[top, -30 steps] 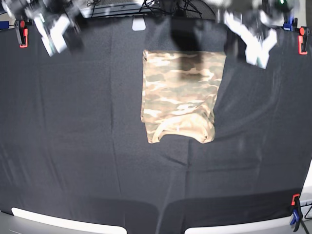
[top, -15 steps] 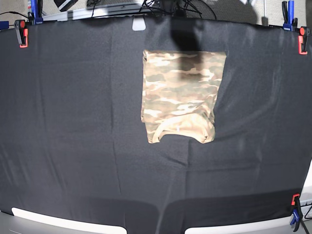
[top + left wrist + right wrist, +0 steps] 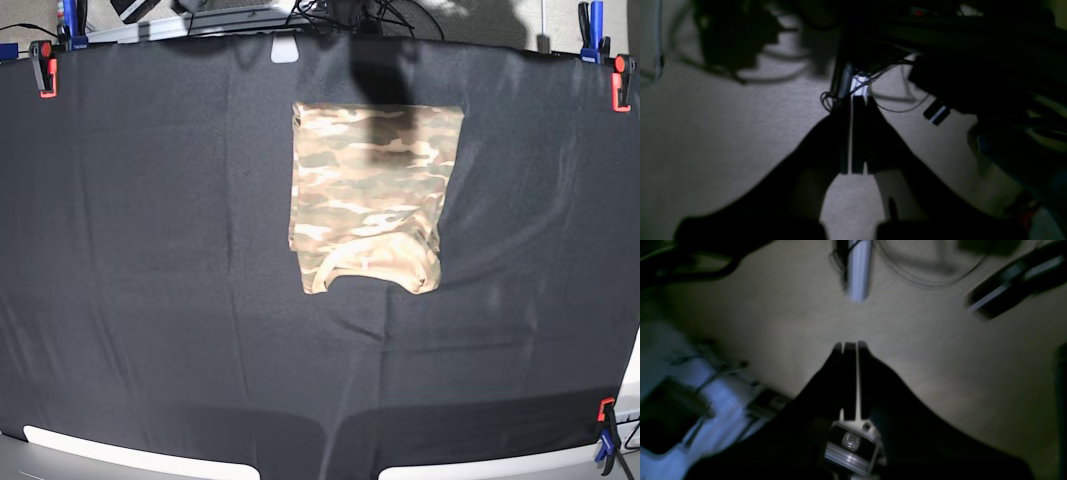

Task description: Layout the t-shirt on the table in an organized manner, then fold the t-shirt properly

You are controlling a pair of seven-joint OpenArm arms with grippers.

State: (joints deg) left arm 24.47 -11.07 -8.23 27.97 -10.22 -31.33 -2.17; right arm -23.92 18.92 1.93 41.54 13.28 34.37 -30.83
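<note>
The camouflage t-shirt (image 3: 368,195) lies folded into a compact rectangle on the black table (image 3: 150,260), a little right of centre and toward the far edge, with its collar end facing the near side. Neither arm shows in the base view. In the left wrist view my left gripper (image 3: 853,133) is shut with nothing in it, pointing down at pale floor. My right gripper (image 3: 850,373) is likewise shut and holds nothing, over pale floor in the right wrist view. No cloth appears in either wrist view.
Red-and-blue clamps hold the cloth at the far left corner (image 3: 44,62), far right corner (image 3: 618,75) and near right edge (image 3: 606,430). White rim strips (image 3: 130,455) run along the near edge. Cables (image 3: 340,12) lie behind the far edge. Cables (image 3: 897,100) and a metal post (image 3: 858,270) show beyond the wrists.
A second ago both arms hung blurred over the table's far corners; they have since withdrawn out of the base view. The folded t-shirt has not moved.
</note>
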